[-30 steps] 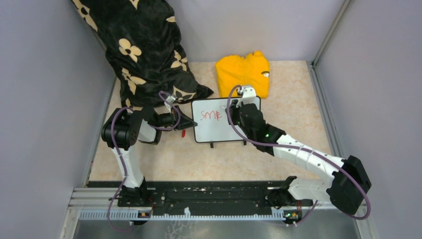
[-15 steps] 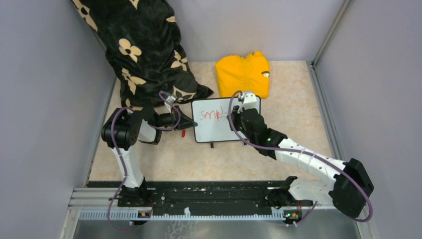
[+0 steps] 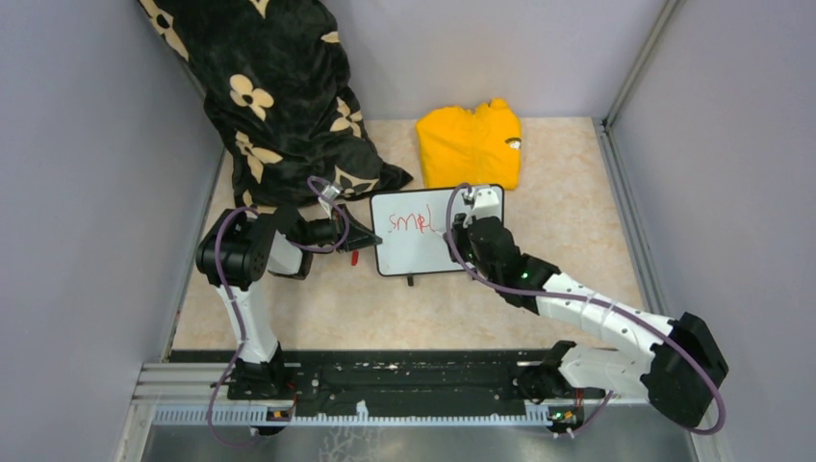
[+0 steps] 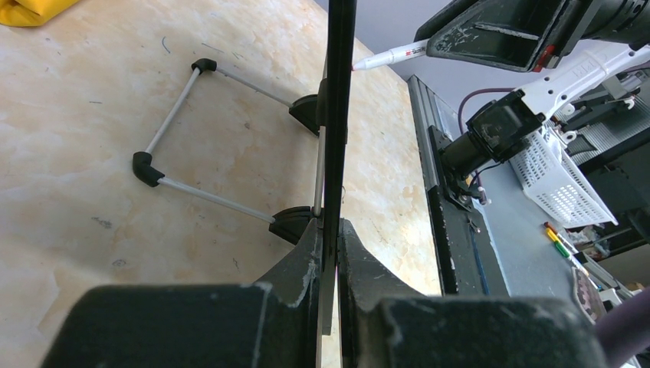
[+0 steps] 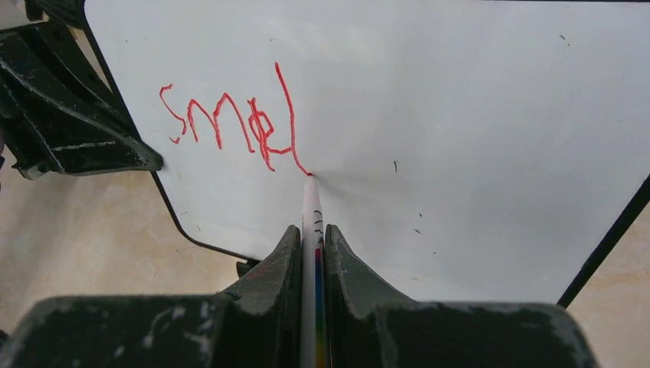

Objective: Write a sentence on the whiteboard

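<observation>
The whiteboard (image 3: 414, 252) stands propped at mid-table; its thin dark edge (image 4: 337, 115) runs up the left wrist view. My left gripper (image 3: 369, 238) (image 4: 329, 245) is shut on the board's left edge. My right gripper (image 3: 452, 231) (image 5: 310, 238) is shut on a white marker (image 5: 310, 203) (image 4: 387, 57). The marker's tip touches the board at the foot of a tall red stroke. The sentence (image 5: 230, 123) (image 3: 408, 222) is a few red letters reading roughly "smel" in the board's upper left.
A yellow garment (image 3: 470, 142) lies just behind the board. A black blanket with cream flowers (image 3: 279, 106) hangs at back left, down to the left arm. A small red cap (image 3: 354, 258) lies by the board's left corner. The board's wire stand (image 4: 176, 115) rests behind it.
The right gripper has slid a little right and toward the near edge with the marker, adding a tall red stroke after the earlier letters. The left gripper and the board have not moved.
</observation>
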Action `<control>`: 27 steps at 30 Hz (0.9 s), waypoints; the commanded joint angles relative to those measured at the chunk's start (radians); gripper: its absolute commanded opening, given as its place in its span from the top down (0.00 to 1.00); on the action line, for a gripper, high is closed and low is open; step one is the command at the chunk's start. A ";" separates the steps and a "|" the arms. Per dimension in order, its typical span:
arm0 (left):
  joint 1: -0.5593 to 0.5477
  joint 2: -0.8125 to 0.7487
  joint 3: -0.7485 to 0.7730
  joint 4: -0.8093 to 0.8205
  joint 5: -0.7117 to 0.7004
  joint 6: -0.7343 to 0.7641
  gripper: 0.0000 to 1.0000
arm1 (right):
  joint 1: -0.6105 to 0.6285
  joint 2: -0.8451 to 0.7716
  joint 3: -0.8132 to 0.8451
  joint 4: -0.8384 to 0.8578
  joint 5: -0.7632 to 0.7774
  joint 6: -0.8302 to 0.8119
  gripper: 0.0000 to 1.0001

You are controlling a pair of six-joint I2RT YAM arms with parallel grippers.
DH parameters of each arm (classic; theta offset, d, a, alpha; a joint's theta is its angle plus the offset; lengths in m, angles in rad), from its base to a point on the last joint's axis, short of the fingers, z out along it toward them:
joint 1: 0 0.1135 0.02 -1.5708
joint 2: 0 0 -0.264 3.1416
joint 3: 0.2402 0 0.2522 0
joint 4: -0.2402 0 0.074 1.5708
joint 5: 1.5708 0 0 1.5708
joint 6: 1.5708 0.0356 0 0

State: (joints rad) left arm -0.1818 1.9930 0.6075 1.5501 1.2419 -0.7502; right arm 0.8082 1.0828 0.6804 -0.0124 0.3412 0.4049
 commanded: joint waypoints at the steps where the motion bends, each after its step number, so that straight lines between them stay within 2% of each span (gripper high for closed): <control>1: -0.010 -0.016 0.008 0.147 0.019 0.011 1.00 | -0.011 -0.067 0.012 0.014 0.013 0.005 1.00; 7: -0.010 -0.016 0.008 0.146 0.020 0.012 1.00 | -0.011 -0.099 0.027 0.048 0.008 -0.021 1.00; 27: -0.010 -0.016 0.009 0.140 0.021 0.017 1.00 | -0.019 -0.002 0.072 0.076 0.075 -0.027 1.00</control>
State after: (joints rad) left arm -0.1818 1.9930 0.6075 1.5501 1.2427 -0.7471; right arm 0.8047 1.0798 0.7090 0.0216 0.3790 0.3859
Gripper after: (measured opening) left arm 0.116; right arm 0.114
